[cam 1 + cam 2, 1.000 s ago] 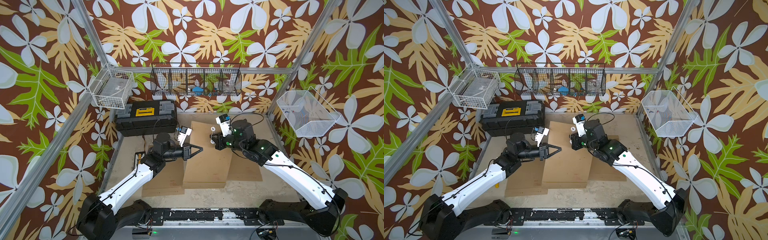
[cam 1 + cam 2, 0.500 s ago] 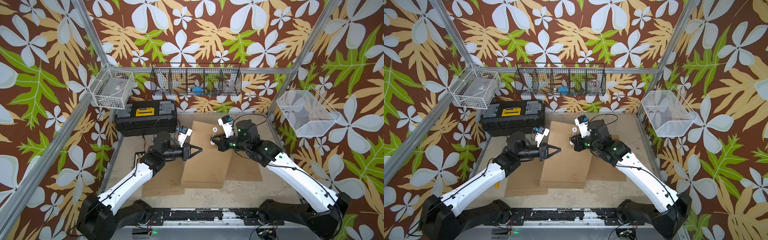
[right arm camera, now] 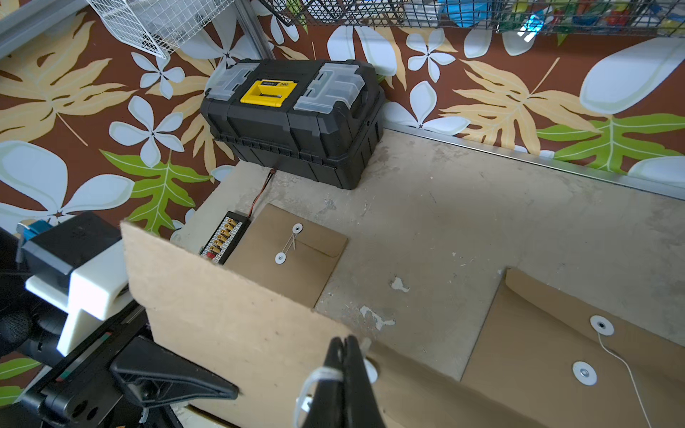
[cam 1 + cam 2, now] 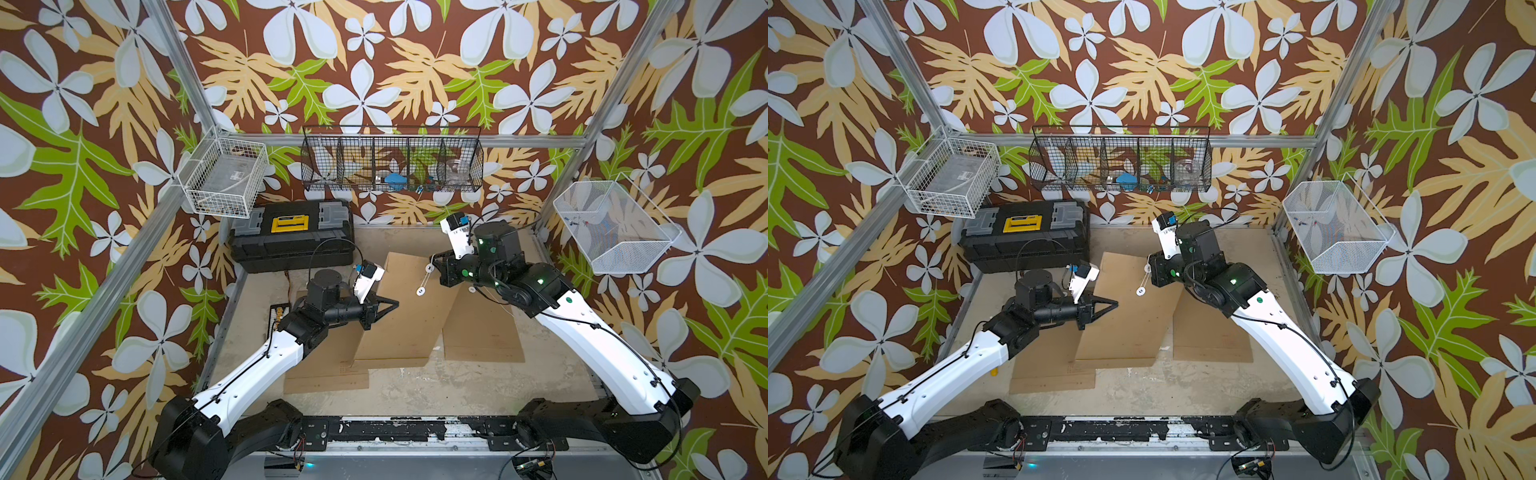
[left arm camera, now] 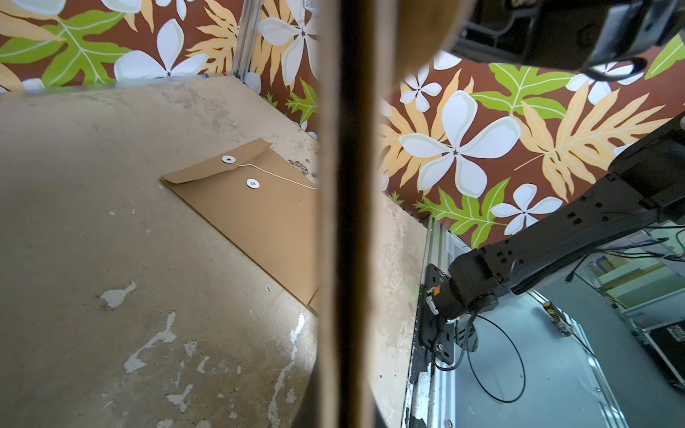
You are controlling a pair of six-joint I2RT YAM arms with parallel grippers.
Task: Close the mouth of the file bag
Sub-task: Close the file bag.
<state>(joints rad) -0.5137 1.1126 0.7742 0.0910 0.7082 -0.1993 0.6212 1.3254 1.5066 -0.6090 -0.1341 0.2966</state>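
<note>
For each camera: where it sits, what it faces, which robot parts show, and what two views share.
Top views: high up, looking down on the table; left gripper and right gripper show.
Left wrist: looks along the held file bag's edge; right arm shows.
Right wrist: looks past its fingers, shut on the string, toward the toolbox; left gripper shows.
Wrist views share the loose-string bag.

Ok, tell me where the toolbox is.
In both top views the toolbox sits at the far left corner of the table, under the left white basket.
</note>
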